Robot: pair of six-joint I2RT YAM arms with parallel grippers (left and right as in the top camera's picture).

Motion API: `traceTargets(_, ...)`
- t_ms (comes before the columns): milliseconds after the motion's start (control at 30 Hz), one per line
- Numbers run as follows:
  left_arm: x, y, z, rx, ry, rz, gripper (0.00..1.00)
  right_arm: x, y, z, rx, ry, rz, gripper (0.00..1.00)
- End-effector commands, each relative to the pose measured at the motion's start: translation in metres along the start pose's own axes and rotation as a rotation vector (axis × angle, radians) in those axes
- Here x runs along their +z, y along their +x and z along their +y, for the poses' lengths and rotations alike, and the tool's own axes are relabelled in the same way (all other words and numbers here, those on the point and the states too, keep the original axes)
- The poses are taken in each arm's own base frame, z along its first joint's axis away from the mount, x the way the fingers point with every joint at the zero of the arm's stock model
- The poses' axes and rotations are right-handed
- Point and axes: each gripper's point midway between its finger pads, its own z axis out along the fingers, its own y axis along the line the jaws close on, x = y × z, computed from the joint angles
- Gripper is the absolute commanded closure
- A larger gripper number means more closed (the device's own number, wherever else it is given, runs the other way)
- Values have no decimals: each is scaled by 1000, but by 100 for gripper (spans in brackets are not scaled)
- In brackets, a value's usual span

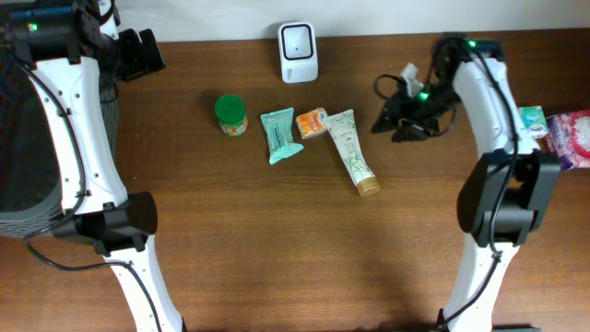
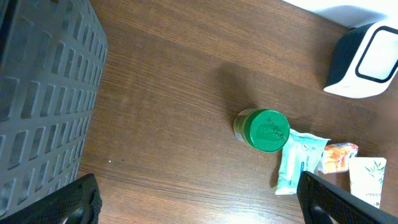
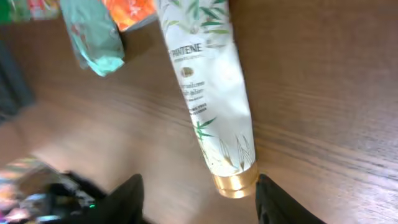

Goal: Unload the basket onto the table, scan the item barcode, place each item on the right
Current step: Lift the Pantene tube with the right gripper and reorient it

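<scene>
Jaws spread on left gripper (image 2: 198, 190) and right gripper (image 3: 200, 190), tube (image 3: 208, 93) lying free.

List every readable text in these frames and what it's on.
"PANTENE": on the tube, right wrist view.
Smaller lines under it on the tube: blurred, unreadable.
Green lid: raised marks, too faint to read.
Teal packet: print too small to read.
Orange packet: print too small to read.
Scanner: no text visible.
</scene>
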Motion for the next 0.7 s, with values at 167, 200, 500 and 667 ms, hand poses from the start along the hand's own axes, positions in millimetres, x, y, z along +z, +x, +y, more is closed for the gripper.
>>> traceTargets(167,-20,-4,1,-2,-1,-48,1,50,0,17,-185,576,-37,51)
traceTargets(200,-20,-4,1,-2,-1,-48,1,58,-1,21,-203,573,-44,51)
traceTargets(500,-20,-4,1,-2,-1,-48,1,116,0,-16,-222,605,-65,51)
traceTargets(667,-20,-4,1,-2,-1,-48,1,112,-1,-14,-196,602,-74,77)
